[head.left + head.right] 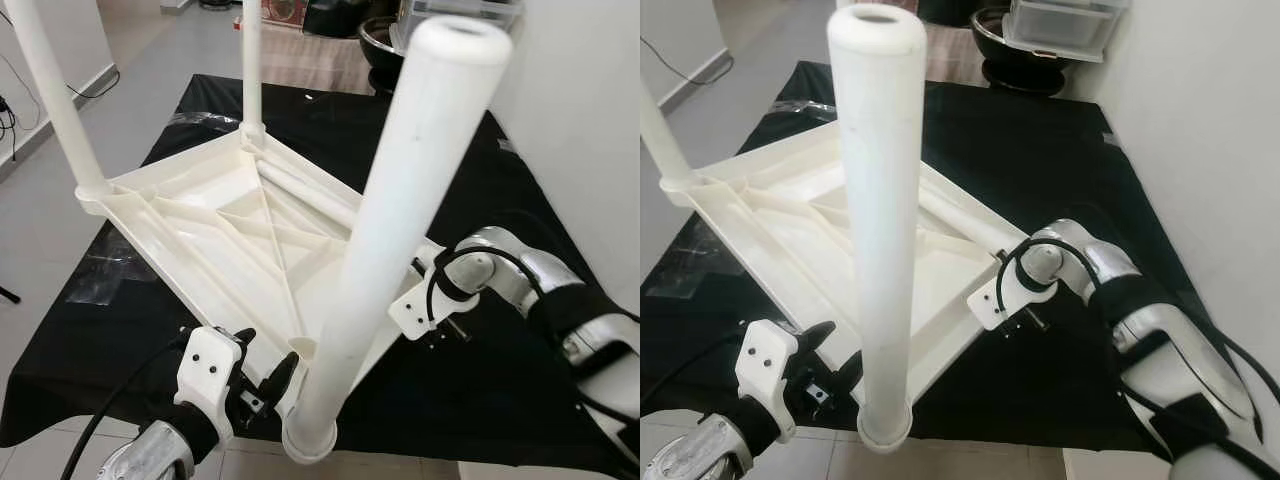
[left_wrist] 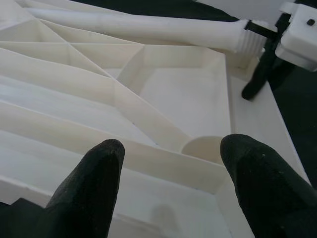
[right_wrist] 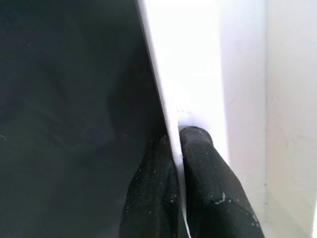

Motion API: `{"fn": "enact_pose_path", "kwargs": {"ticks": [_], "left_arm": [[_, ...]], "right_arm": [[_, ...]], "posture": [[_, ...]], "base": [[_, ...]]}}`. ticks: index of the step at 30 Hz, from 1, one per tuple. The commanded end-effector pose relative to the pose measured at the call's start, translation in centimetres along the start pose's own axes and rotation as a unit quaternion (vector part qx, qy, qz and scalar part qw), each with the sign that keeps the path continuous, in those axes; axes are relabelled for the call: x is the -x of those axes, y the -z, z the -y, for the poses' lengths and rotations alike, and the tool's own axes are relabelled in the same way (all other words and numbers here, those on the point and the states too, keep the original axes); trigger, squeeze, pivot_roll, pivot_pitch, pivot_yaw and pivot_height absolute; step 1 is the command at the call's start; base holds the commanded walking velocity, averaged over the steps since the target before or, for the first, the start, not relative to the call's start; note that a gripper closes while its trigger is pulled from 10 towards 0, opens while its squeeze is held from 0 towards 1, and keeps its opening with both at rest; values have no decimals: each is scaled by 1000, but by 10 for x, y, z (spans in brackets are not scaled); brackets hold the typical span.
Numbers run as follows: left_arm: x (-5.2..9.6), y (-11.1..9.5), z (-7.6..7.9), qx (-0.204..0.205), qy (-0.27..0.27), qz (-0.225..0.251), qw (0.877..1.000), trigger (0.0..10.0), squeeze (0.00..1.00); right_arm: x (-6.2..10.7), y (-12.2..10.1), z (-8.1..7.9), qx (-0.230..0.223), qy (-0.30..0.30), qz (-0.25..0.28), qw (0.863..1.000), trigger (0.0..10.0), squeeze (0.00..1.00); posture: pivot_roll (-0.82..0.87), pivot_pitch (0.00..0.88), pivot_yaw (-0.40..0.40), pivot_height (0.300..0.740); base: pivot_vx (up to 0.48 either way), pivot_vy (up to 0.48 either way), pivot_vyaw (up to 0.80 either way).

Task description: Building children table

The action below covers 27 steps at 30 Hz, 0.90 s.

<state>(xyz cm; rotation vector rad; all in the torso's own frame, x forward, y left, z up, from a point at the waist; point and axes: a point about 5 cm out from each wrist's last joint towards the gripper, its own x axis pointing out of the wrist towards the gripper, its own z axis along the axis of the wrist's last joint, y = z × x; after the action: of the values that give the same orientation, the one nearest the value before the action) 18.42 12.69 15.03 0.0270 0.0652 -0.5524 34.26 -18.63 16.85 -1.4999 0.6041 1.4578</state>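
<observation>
Black right gripper [image 3: 179, 148] pinched on white tabletop [image 3: 198, 59] rim.

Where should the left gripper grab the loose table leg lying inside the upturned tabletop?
Mid-shaft, from above. The loose leg lies flat across the ribbed underside of the tabletop, so only its upper side is free; a rib runs close beside it. Its ridged end should stay bare for the socket. The left gripper is open at the near edge, while the right gripper pinches the rim.

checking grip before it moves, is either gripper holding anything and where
The right gripper pinches the thin side rim of the upturned white tabletop. The left gripper is open, holding nothing.
</observation>
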Motion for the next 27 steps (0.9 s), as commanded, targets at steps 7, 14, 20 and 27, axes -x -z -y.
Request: {"fn": "enact_pose_path", "kwargs": {"ticks": [7, 14, 20, 27], "left_arm": [[-1, 2, 0, -2, 1, -3, 1000, 10000, 0], [-3, 0, -3, -7, -7, 3, 1000, 10000, 0], [-3, -1, -6, -11, -14, 5, 1000, 10000, 0], [-4, -2, -8, -14, -16, 6, 1000, 10000, 0]], "right_arm": [[-10, -7, -20, -156, -35, 111, 981, 0, 0], [-27, -51, 0, -278, 29, 219, 935, 0, 0], [-31, -67, 12, -312, 70, 237, 917, 0, 0], [-33, -89, 28, -340, 127, 256, 896, 0, 0]], "posture": [[31, 127, -139, 740], [38, 122, -147, 740], [40, 120, -148, 740], [45, 115, -140, 740]], "base": [[0, 0, 0], [0, 0, 0], [0, 0, 0], [0, 0, 0]]}}
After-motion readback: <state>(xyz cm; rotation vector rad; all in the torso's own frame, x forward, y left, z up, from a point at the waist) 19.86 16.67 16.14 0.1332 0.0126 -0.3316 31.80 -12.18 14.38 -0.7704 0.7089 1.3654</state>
